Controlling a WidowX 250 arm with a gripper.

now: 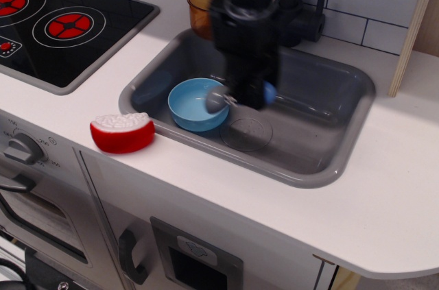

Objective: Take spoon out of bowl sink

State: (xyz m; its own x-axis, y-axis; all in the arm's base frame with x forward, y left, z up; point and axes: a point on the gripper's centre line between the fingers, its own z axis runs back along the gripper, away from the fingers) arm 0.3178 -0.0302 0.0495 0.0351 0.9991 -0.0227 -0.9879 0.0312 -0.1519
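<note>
Spoon (226,98) held clear of bowl (194,103), over sink (322,139).
Gripper (248,95) fingers are closed on the blue handle; the grey head is seen at the bowl's right rim, image blurred there.

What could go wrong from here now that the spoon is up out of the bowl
The gripper holds the spoon by its short handle, with the heavy-looking grey head sticking out sideways, so it might twist or slip free. The head hangs right at the rim of the bowl; a drop could land it back inside, or a low move could knock the bowl. The image is motion-blurred, so grip firmness is unclear.
</note>
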